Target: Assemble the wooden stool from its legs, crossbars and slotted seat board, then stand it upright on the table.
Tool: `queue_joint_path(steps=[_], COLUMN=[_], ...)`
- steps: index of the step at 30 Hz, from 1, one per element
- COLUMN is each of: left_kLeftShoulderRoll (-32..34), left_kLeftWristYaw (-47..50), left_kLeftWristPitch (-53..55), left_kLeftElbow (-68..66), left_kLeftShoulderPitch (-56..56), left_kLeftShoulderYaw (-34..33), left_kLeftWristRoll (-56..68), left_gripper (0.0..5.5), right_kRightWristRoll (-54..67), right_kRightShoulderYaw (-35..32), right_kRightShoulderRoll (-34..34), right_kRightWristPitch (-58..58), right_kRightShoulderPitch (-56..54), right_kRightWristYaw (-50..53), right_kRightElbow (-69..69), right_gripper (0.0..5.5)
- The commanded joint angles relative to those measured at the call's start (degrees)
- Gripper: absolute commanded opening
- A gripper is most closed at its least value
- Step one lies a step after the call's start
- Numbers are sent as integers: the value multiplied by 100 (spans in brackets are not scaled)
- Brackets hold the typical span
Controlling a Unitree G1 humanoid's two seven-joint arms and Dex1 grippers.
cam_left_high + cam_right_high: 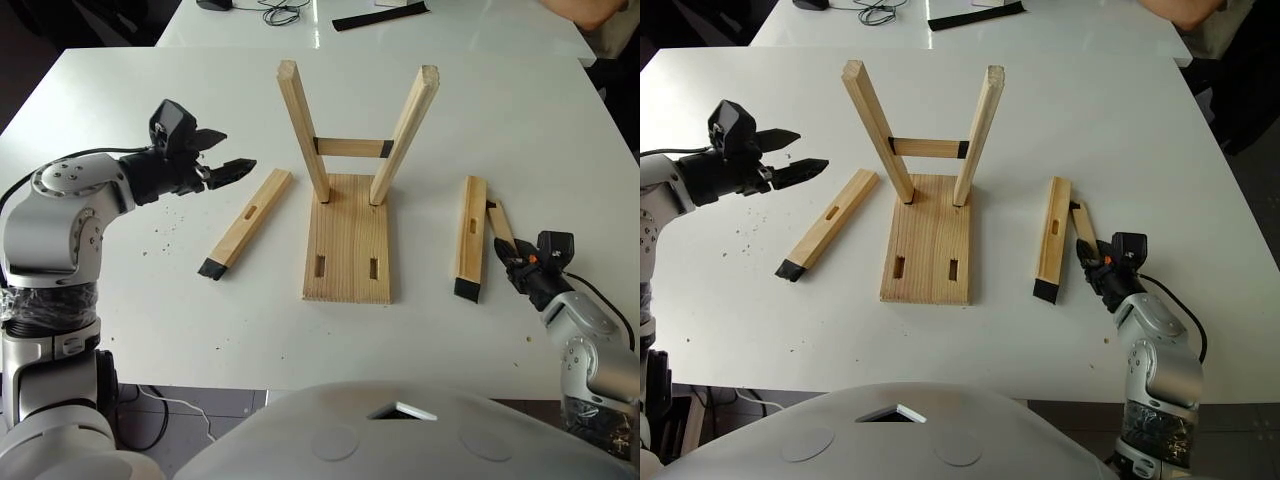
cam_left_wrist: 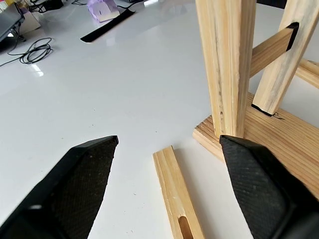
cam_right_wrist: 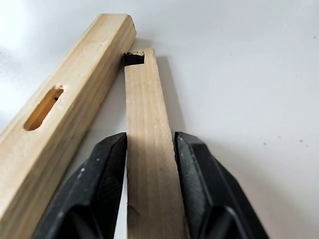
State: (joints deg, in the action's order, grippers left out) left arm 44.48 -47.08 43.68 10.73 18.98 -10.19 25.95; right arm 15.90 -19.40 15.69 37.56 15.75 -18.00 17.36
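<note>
Head view: a pale flat wooden seat board point(image 1: 347, 240) with two open slots lies mid-way across the white table point(image 1: 150, 90). Two square wooden legs point(image 1: 303, 130) stand in its far end, joined by a thin black-tipped crossbar point(image 1: 350, 147). A loose slotted wooden leg point(image 1: 247, 222) lies at the board's 9 o'clock, a second loose leg point(image 1: 470, 238) at 3 o'clock. The left gripper point(image 1: 237, 148) hovers at 10 o'clock, the right gripper point(image 1: 512, 258) sits at 4 o'clock. Left wrist: black pads point(image 2: 79, 179) spread wide, holding nothing, over the loose slotted wooden leg's end. Right wrist: black fingers point(image 3: 99, 169) pinch a thin loose crossbar point(image 3: 147, 124) lying just beside the second loose leg.
</note>
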Motion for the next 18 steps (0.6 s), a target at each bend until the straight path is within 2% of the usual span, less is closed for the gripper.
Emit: queue_joint_path(steps=[1, 6, 10, 15, 18], left_kLeftShoulderRoll=[-108, -244, -603, -1346, -1621], left_kLeftWristYaw=[340, 538, 727, 1932, 2131], left_kLeftWristPitch=[-174, -505, -520, 47, 141], left_kLeftElbow=[-475, -672, -117, 84, 399], left_kLeftShoulderPitch=[485, 891, 1092, 2378, 2467], left_kLeftShoulderYaw=[-374, -570, -733, -2014, -1783], left_kLeftWristRoll=[39, 106, 555, 2743, 3256], left_gripper=[380, 380, 380, 380, 380], right_kRightWristRoll=[-117, -272, -143, 357, 1526], right_kRightShoulderYaw=[210, 335, -60, -617, -644], right_kRightShoulderRoll=[149, 359, 556, 655, 444], right_kRightWristPitch=[82, -72, -279, -463, -366], right_kRightShoulderPitch=[1, -70, -722, -1689, -2183], right_kRightWristYaw=[14, 57, 192, 271, -35], right_kRightElbow=[-238, -67, 116, 374, 1216], right_gripper=[130, 130, 130, 130, 130])
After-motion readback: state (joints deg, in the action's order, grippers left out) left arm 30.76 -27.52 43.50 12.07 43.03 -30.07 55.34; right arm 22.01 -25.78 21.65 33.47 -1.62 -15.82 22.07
